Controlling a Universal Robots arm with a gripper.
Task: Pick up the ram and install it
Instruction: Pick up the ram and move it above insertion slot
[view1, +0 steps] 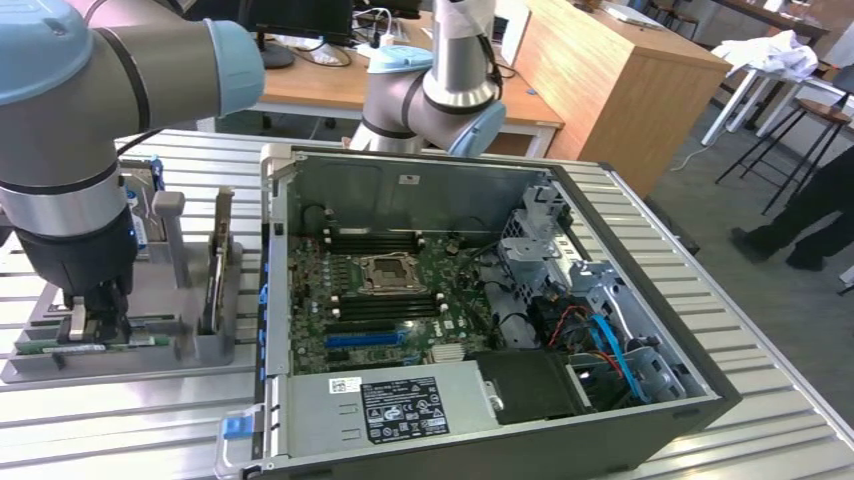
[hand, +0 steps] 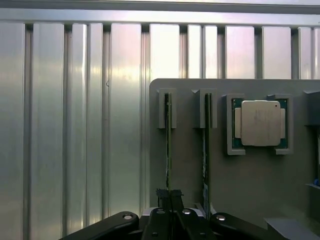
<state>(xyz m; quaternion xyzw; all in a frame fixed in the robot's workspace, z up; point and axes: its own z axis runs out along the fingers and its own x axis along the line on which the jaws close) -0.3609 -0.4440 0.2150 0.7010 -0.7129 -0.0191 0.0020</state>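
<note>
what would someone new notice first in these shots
An open black computer case with its green motherboard laid bare sits in the middle of the exterior view. At that view's left, a big grey and blue robot arm reaches down to a grey holder tray. In the wrist view the jaws are shut on the long thin green ram stick, beside a twin stick and a silver-lidded processor chip.

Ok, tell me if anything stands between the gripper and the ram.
Nothing visible does. The gripper is shut on the ram, which stands on edge in the grey holder. The twin stick stands apart in the neighbouring slot.
</note>
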